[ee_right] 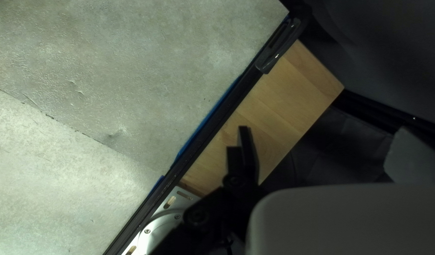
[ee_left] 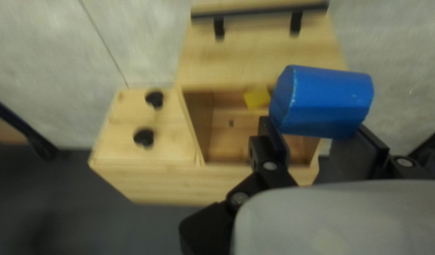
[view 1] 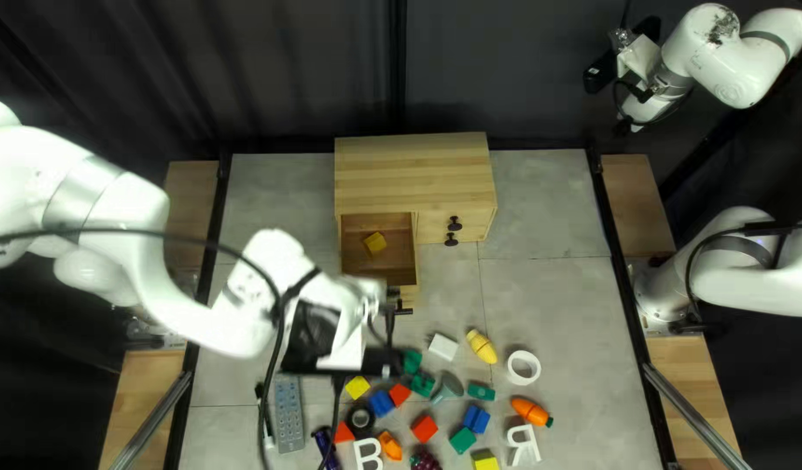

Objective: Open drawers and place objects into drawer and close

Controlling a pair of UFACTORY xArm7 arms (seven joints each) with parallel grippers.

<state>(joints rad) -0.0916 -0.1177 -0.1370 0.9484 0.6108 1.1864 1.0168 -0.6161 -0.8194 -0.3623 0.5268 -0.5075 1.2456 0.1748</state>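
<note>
Blue block point(ee_left: 326, 101) is pinched in the L end effector point(ee_left: 321, 125), one finger on each side, lower part gripped & most of it poking out past the tips. Prob. held that way so it can go in first & drop w/o the fingers reaching deep. It's up in front of the cabinet point(view 1: 414, 174), w/ the open drawer point(view 1: 357, 258) beyond; exact height can't tell. Drawer is prob. out b/c it's the target: a yellow block point(view 1: 375, 243) lies inside, room beside it for another. Handle point(ee_left: 260, 12) on drawer front is free, handy for the push shut later. Next: prob. line up over the opening, let go; risk = block catching on the rim. R end effector point(ee_right: 245, 151) is off to the cabinet's side, past the worktop point(view 1: 549, 287) edge, prob. parked out of the way; its state, can't tell.

L wrist view gives the blue block & grip; top left view doesn't, prob. b/c L arm point(view 1: 261, 287) covers them. Top left view alone has the loose stuff in front of the cabinet, e.g. white block point(view 1: 442, 347), tape roll point(view 1: 511, 369), toy carrot point(view 1: 530, 411). R wrist view: no cabinet, just worktop edge & wooden board point(ee_right: 283, 99).
</note>
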